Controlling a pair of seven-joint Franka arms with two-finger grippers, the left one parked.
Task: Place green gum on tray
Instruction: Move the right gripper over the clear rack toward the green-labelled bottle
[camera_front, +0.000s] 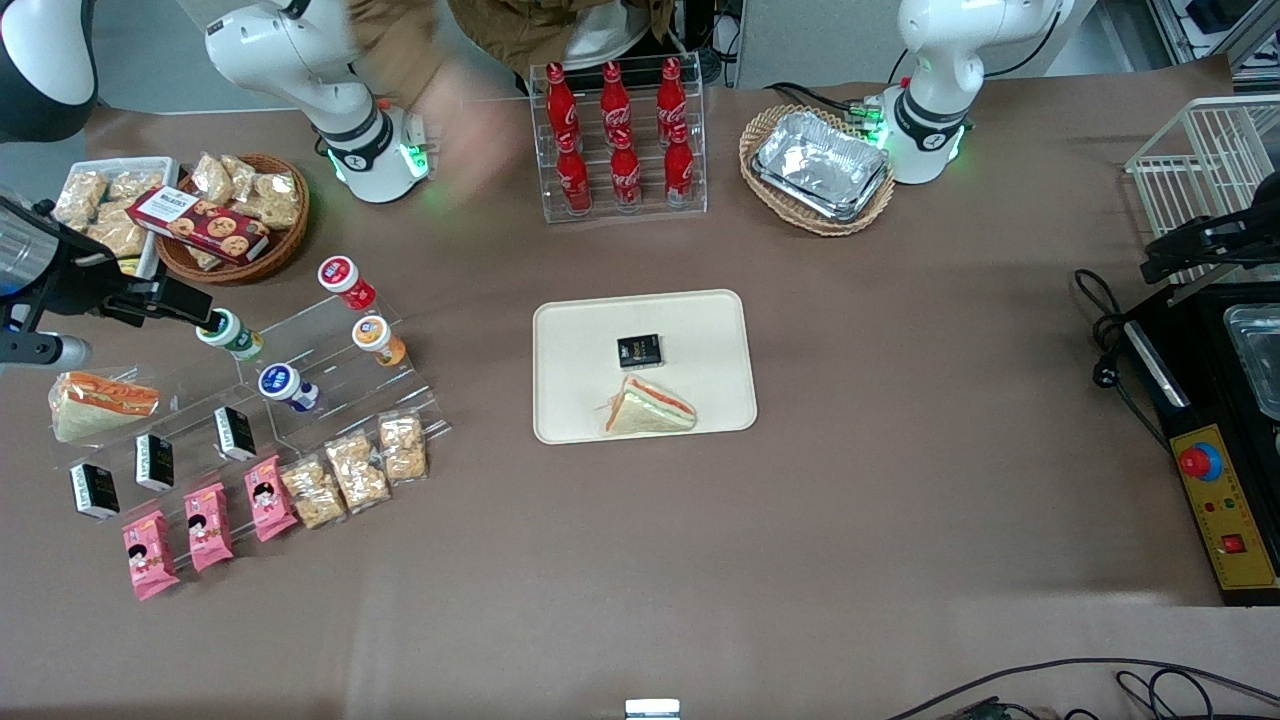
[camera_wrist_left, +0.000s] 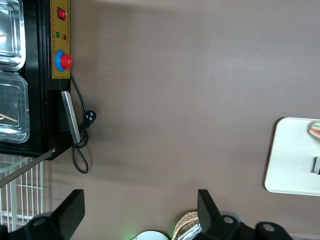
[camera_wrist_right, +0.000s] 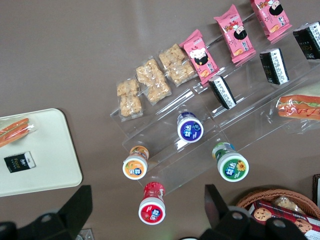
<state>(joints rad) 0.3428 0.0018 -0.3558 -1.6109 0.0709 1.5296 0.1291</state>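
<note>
The green gum (camera_front: 230, 335) (camera_wrist_right: 232, 165) stands on a clear stepped acrylic stand (camera_front: 330, 375), white cap up with a green round label. My right gripper (camera_front: 185, 300) (camera_wrist_right: 147, 207) hangs open well above that stand, its dark fingers (camera_wrist_right: 75, 207) spread wide with nothing held. Seen from the front, its tip overlaps the green gum's cap. The cream tray (camera_front: 580, 340) (camera_wrist_right: 45, 150) (camera_wrist_left: 290, 160) lies mid-table, toward the parked arm from the stand. It carries a small black packet (camera_front: 639, 351) and a wrapped sandwich (camera_front: 650, 408).
Red (camera_front: 345, 280), orange (camera_front: 378, 340) and blue (camera_front: 285, 385) gum bottles share the stand, with snack packets nearer the camera. A cola rack (camera_front: 620, 140), a wicker basket of foil containers (camera_front: 818, 170) and a cookie basket (camera_front: 235, 220) stand farther back. A blurred hand (camera_front: 460, 130) hovers there.
</note>
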